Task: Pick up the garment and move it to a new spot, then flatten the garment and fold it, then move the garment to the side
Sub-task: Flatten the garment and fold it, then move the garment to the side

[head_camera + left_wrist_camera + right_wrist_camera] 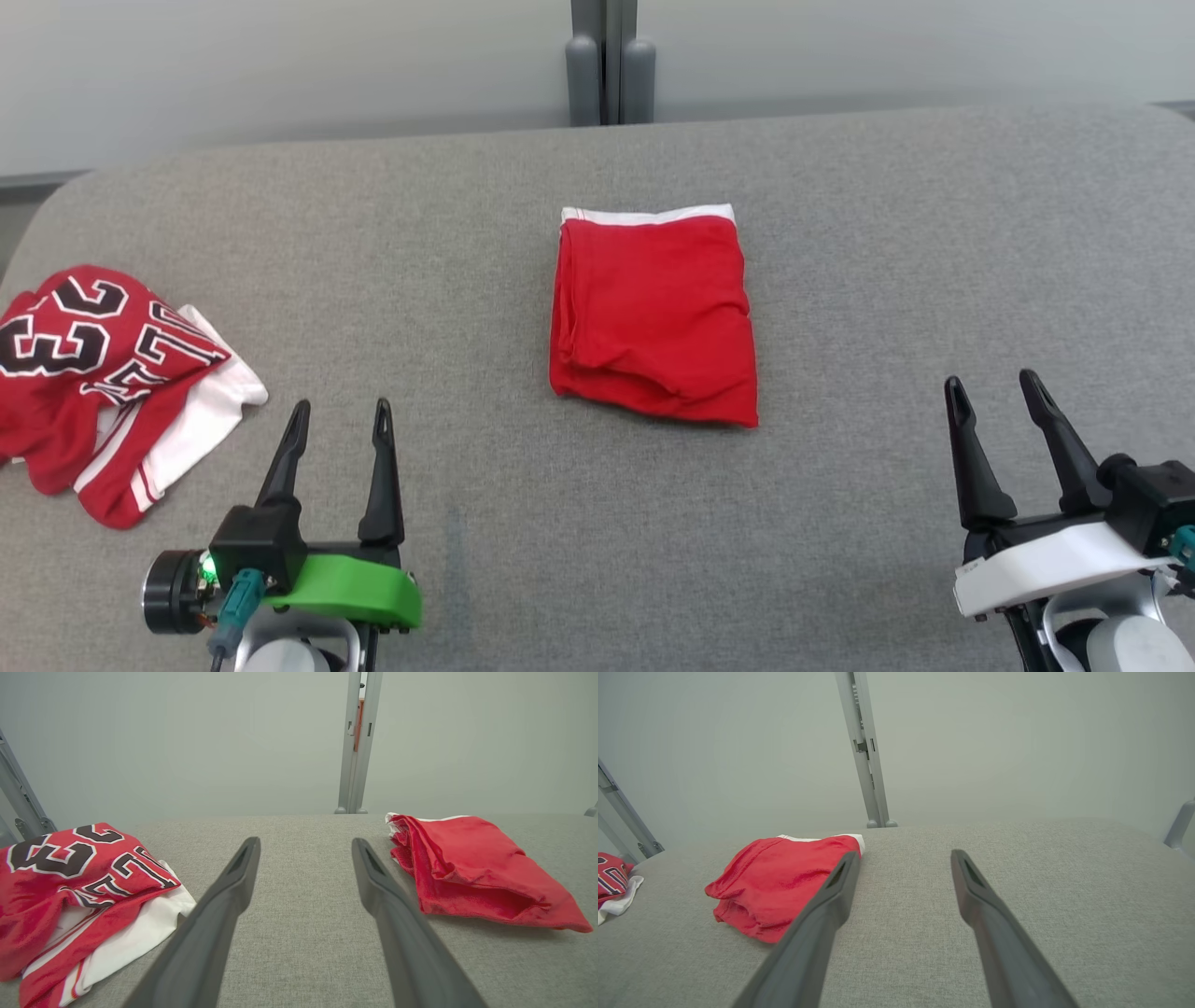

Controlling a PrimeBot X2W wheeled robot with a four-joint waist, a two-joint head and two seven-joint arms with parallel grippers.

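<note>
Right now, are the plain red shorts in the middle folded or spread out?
Folded: the red shorts form a compact rectangle, with layers stacked along the near edge.

A grey, fabric-covered tabletop with rounded far corners carries two pieces of clothing, well apart. Near its middle lies a folded red garment (a white band shows along its far edge), roughly rectangular. At the left edge lies a crumpled red jersey with black, white-outlined lettering, partly over white cloth.
</note>
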